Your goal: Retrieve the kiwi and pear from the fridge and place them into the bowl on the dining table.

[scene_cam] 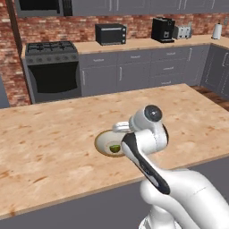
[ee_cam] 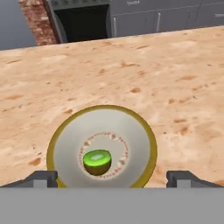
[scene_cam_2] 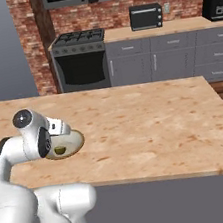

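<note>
Partly arm-hidden bowl (scene_cam: 103, 142) (kiwi (ee_cam: 97, 162) inside).

base views: behind arm, left/right, sharing bowl (scene_cam: 103, 142) | hand view: close above

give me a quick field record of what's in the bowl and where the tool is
bowl: on the dining table, near its front edge
in bowl: one fruit, the kiwi, at the middle
pear: not in the bowl
tool: above the bowl, open, holding nothing
behind table: stove and grey drawers
</note>
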Tool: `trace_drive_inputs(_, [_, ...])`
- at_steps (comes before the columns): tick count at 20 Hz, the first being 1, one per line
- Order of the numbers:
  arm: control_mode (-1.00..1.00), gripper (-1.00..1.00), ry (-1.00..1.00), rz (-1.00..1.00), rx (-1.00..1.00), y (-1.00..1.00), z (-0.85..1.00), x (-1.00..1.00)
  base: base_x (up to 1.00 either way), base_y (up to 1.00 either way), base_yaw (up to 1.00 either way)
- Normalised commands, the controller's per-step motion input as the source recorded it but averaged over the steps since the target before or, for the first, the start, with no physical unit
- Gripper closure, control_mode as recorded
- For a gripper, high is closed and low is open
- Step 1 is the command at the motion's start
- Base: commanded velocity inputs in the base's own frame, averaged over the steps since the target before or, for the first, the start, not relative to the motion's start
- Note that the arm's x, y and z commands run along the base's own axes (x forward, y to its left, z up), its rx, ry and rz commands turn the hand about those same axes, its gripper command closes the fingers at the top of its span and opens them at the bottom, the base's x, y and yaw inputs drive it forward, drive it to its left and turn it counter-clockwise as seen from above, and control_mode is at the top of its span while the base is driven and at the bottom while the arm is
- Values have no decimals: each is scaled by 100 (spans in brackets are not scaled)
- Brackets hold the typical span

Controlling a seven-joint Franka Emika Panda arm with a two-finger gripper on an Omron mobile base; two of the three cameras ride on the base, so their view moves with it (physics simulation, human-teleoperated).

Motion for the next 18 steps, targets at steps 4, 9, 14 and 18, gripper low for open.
trace_drive_inputs(4, [-100, -100, -17, -1, 15, -58, 100, -61, 0, 0, 0])
trace_drive_inputs(9, [-100, -100, -19, 2, 12, -46, 100, -73, 0, 0, 0])
trace_drive_inputs(14, [-100, -100, -17, 4, 6, -33, 100, -70, 0, 0, 0])
trace_drive_inputs(18, [-100, -100, -9, 5, 2, -23, 77, -74, 0, 0, 0])
